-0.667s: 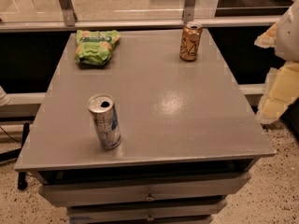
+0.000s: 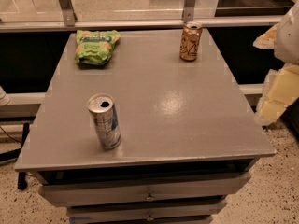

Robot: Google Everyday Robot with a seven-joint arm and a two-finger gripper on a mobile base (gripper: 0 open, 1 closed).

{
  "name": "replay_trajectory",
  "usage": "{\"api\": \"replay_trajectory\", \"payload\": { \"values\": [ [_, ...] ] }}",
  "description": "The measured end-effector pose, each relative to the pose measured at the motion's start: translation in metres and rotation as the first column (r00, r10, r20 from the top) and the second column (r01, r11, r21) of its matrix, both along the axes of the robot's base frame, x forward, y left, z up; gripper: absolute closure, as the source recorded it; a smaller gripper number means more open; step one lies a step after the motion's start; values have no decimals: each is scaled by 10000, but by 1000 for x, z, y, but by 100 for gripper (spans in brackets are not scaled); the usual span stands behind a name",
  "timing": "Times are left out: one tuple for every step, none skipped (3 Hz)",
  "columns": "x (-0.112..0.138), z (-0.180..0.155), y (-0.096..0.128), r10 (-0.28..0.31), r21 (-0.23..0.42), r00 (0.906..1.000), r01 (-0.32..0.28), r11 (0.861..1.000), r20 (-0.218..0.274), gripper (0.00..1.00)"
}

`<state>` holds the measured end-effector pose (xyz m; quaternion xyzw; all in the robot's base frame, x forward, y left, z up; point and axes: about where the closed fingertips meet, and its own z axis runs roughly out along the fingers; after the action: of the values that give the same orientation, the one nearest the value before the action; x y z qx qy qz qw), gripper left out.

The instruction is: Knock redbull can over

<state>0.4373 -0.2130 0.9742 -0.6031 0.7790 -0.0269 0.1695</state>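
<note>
The redbull can (image 2: 104,122) stands upright on the grey table (image 2: 177,111), near its front left, with its silver top open. My gripper (image 2: 276,93) is at the right edge of the view, beside the table's right side. It is far to the right of the can and not touching it. Only pale, yellowish parts of the arm show there.
A shorter brown-and-gold can (image 2: 190,41) stands upright at the table's back right. A green snack bag (image 2: 96,45) lies at the back left. A metal rail (image 2: 140,24) runs behind the table. Drawers (image 2: 149,195) are below the front edge.
</note>
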Motion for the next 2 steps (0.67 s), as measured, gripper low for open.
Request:
{"api": "replay_trajectory", "payload": {
  "values": [
    [-4, -13, 21, 210, 1101, 9998, -211, 9937, 24, 0],
    [-11, -32, 64, 805, 2658, 9964, -842, 9603, 249, 0]
  ]
}}
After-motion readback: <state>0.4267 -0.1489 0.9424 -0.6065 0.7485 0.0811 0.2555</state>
